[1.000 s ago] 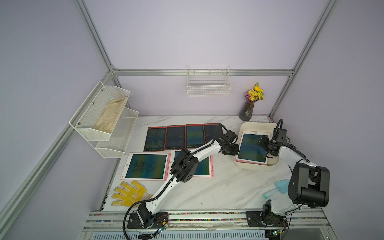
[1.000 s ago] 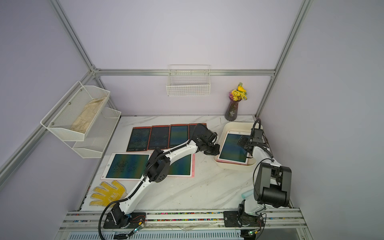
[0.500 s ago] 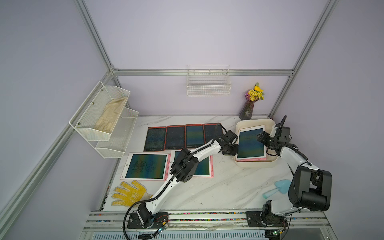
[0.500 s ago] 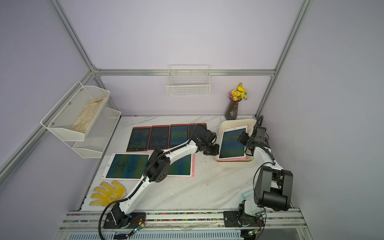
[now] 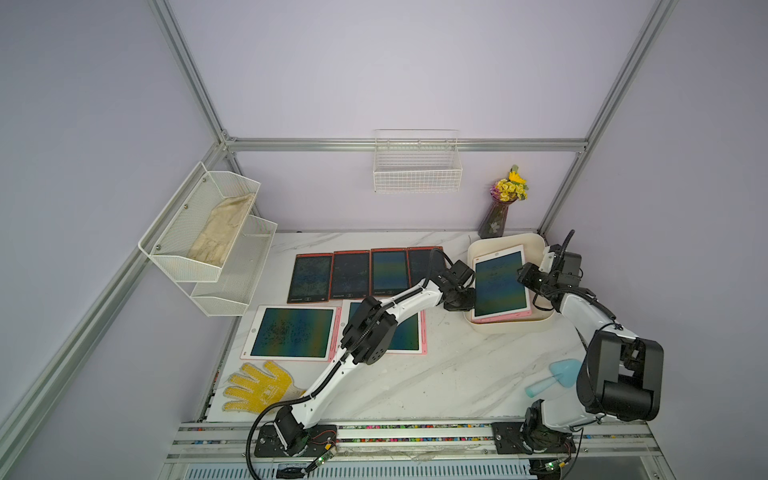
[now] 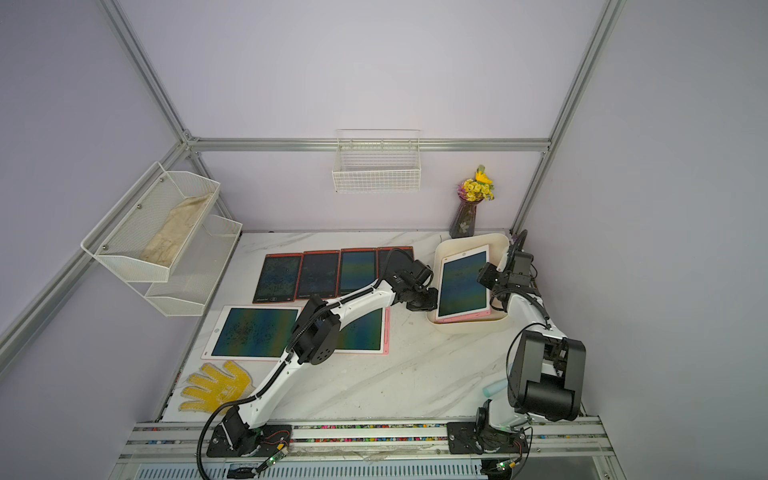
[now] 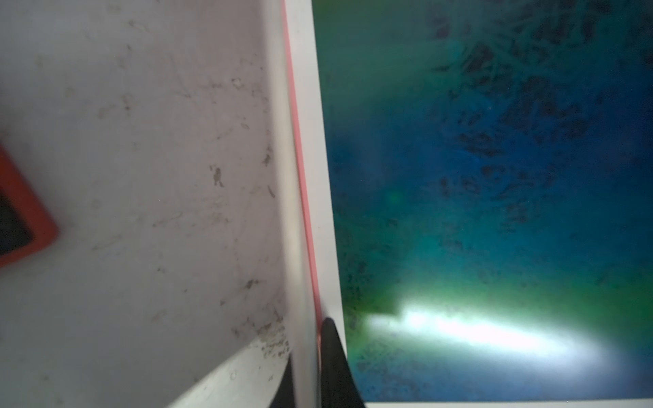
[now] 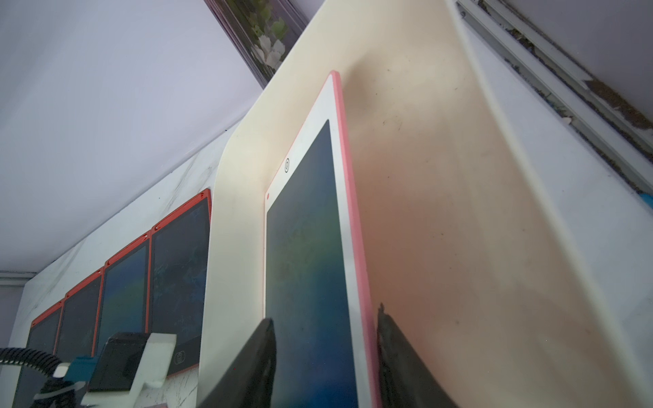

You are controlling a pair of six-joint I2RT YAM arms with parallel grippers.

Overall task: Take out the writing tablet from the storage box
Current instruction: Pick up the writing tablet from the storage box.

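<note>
The storage box (image 5: 513,328) (image 6: 469,326), a shallow cream tray, stands at the back right of the table. In it the writing tablet (image 5: 498,284) (image 6: 462,284), white-framed with a pink back, leans with its right side lifted. My right gripper (image 5: 524,277) (image 8: 325,353) stands open astride that raised edge. One of its fingers (image 8: 392,356) is against the pink back and the other is in front of the screen. My left gripper (image 5: 464,300) (image 7: 307,356) is shut on the box's left wall (image 7: 300,247), beside the tablet's pink edge.
Several red-framed tablets (image 5: 353,274) lie in a row behind my left arm, and two white-pink ones (image 5: 293,332) in front. A flower vase (image 5: 496,216) stands behind the box. A yellow glove (image 5: 257,386) and a blue scoop (image 5: 555,376) lie near the front edge.
The tablet lay flat in the box and now has its right side tipped up. My right jaws have narrowed around that edge. The left gripper has kept its hold on the box wall.
</note>
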